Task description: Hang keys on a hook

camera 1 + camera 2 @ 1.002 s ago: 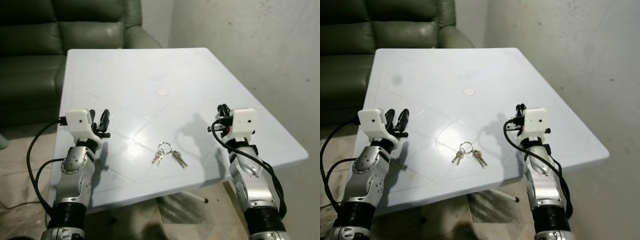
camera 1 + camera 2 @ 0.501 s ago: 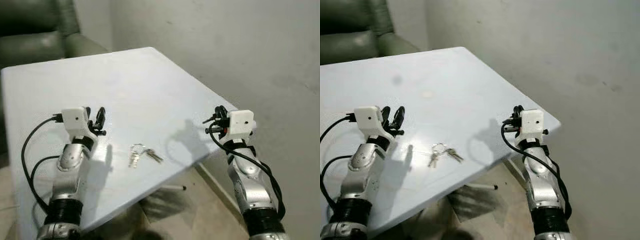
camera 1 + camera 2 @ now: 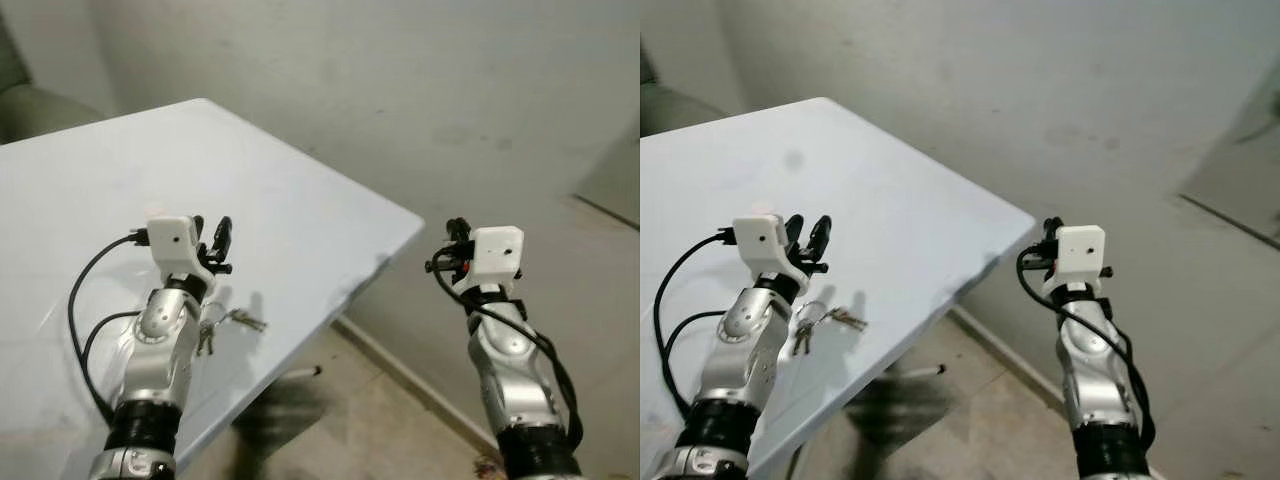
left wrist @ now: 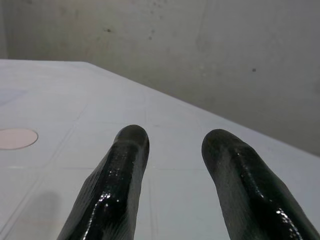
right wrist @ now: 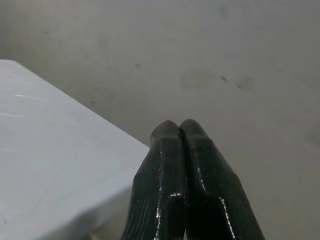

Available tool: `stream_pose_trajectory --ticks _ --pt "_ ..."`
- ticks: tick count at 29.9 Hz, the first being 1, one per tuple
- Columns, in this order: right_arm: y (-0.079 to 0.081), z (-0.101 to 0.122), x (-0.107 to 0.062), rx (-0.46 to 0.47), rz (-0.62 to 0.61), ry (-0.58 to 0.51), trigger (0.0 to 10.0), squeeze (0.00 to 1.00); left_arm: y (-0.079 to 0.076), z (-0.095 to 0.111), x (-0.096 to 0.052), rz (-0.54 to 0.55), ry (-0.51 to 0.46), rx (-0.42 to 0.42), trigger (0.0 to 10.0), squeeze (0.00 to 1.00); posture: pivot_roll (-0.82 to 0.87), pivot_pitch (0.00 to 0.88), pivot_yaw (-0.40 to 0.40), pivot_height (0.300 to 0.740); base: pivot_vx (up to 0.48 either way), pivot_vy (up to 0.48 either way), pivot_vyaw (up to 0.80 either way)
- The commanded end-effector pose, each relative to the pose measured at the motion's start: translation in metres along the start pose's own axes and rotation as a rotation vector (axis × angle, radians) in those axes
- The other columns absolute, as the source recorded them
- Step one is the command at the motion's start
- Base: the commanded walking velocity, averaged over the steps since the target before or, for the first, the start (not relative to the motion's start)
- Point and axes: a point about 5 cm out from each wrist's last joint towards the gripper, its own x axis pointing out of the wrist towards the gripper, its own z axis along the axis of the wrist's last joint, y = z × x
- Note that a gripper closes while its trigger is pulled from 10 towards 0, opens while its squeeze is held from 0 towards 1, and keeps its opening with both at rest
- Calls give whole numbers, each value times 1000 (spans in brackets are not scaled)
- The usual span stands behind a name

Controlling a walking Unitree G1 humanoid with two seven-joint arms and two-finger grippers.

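— Where are the keys [image 3: 820,322]?
— Lying loose on the white table [image 3: 300,210], just below the left gripper [image 3: 213,243], whose fingers are spread, empty.
— The right gripper [image 5: 179,131]?
— Pressed closed on nothing, off the table's edge, facing a stained grey wall [image 3: 1040,90]. No writing legible.

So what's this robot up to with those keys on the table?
Nothing is being held right now. The keys lie on the white table near its edge, just beside the robot's left arm. The left gripper hovers above the table with its fingers apart, a little beyond the keys. The right gripper, fingers pressed together, is raised off to the side of the table, over the floor by the wall.
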Motion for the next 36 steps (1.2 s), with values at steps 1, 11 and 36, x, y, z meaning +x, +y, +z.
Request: stream_pose_trajectory --ticks 1,11,36 --pt "-6 4 0 -7 -22 -6 10000 0 -6 0 2 -4 3 14 10000 0 -28 0 -51 740 0 0 -781" --pt "-9 4 -2 -11 -32 -1 10000 0 -7 -2 2 9 10 16 10000 0 -36 0 -52 740 0 0 -781" --pt "-8 2 -5 -1 -45 16 10000 0 -27 -5 1 -43 8 41 10000 0 -49 0 -43 740 0 0 -778"
